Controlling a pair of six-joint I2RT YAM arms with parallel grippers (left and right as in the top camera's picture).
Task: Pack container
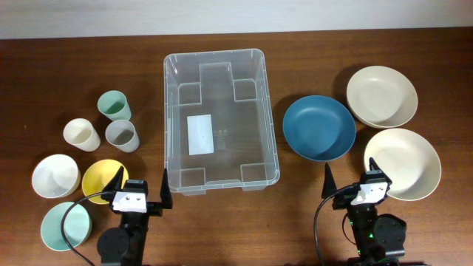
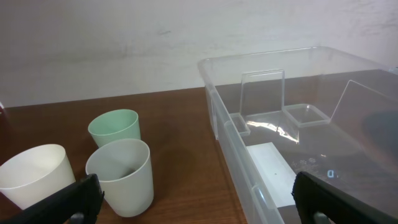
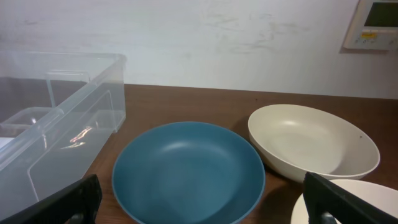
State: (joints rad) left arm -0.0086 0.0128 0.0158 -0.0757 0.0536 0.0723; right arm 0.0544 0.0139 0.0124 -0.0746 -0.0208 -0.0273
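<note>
The left gripper (image 1: 142, 182) and the right gripper (image 1: 350, 176) were held wide open, nothing grasped, to either side of the near end of the container (image 1: 247, 137). The container was set between three cups (image 1: 121, 135) on its left and a blue bowl (image 1: 318, 127) on its right.

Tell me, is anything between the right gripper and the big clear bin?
Nothing visible: only bare table lies between the right gripper and the bin. The blue bowl sits farther ahead, beside it.
</note>
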